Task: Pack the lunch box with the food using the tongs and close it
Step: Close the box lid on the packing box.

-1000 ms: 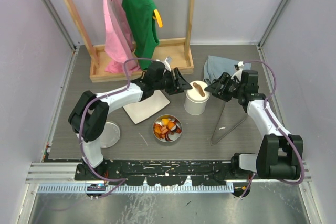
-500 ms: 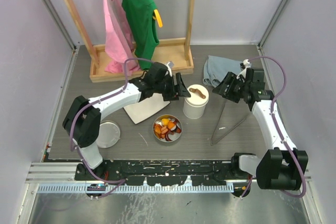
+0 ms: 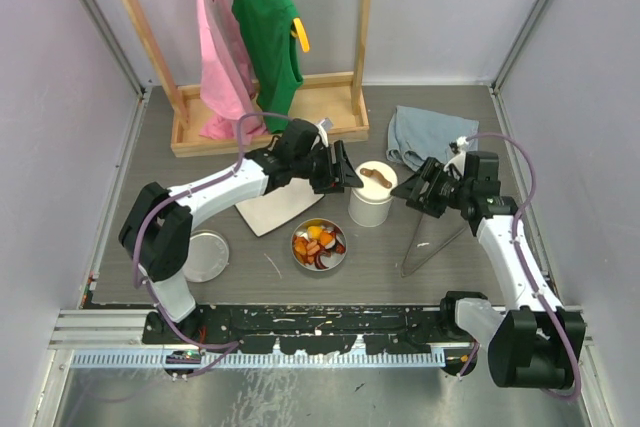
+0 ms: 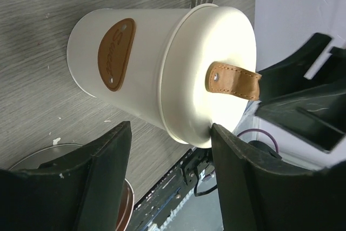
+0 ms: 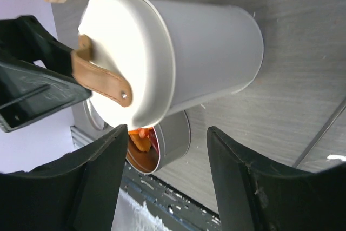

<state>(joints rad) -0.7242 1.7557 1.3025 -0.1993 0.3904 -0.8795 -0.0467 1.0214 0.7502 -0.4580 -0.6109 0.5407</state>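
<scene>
A round steel tin of the lunch box (image 3: 319, 260) stands near the front, holding orange and dark red food (image 3: 318, 240); its flat disc lid (image 3: 205, 255) lies apart at the left. In the right wrist view the tin (image 5: 175, 133) and food (image 5: 139, 139) show past a cream canister (image 5: 211, 47). The tongs (image 3: 417, 237) lie on the table at the right, untouched. My left gripper (image 3: 343, 175) is open at the left of the canister (image 3: 371, 197), one fingertip at the lid's rim (image 4: 186, 139). Right of it, my right gripper (image 3: 413, 193) is open and holds nothing.
The canister's lid carries a brown leather strap (image 4: 232, 80). A white square plate (image 3: 275, 209) lies under my left arm. Behind are a blue cloth (image 3: 415, 132) and a wooden rack (image 3: 265, 132) with pink and green garments. Walls close in both sides.
My right gripper has swung nearer and toward the canister's right side. The left gripper has stayed by the canister's left, its jaws shifting slightly. The tongs and tin have not moved.
</scene>
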